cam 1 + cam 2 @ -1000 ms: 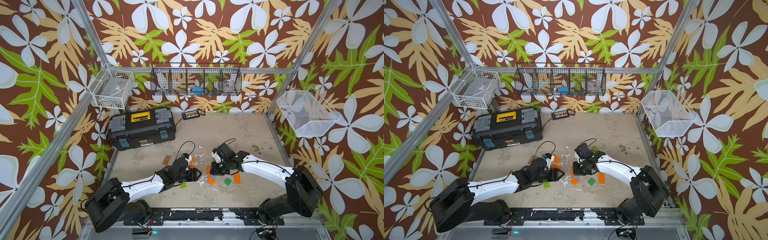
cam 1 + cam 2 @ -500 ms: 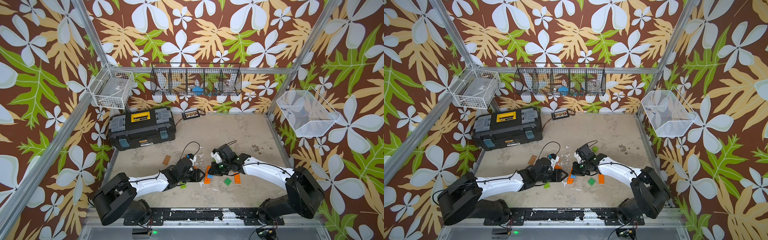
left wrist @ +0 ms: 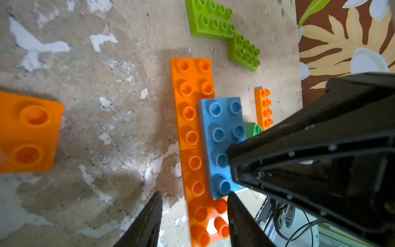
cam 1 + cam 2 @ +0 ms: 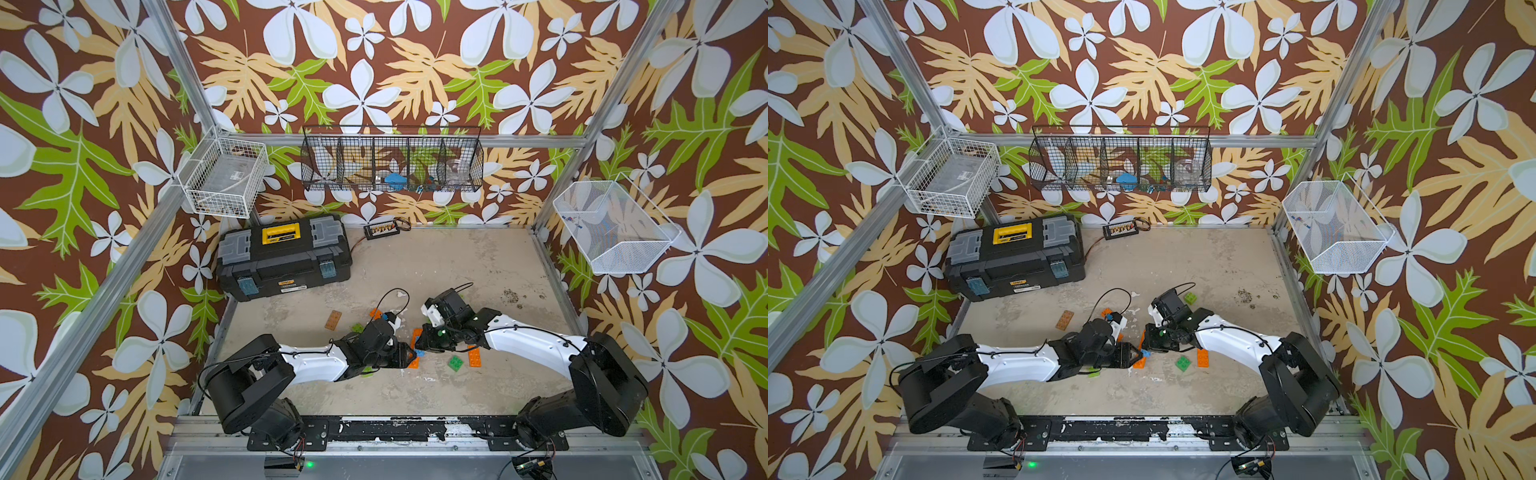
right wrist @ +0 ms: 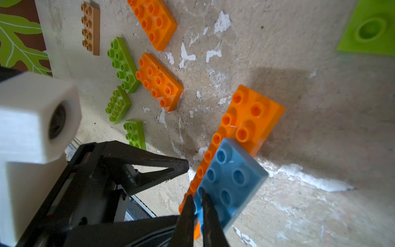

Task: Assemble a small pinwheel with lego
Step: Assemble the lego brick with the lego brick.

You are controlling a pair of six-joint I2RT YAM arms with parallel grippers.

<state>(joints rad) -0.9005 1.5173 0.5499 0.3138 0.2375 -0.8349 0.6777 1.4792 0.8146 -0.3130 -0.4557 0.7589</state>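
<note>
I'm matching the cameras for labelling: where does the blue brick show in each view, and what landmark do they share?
Top view: blue brick, low centre of the picture.
Top view, low centre, slightly further left.
Left wrist, overlapping the orange strip.
Right wrist, its edge pinched by the right gripper.
Landmark: the orange strip touching it in every view.

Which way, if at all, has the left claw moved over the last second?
Yes. In a top view the left gripper has slid away from the brown brick, which has stayed put, and reached the orange strip.
</note>
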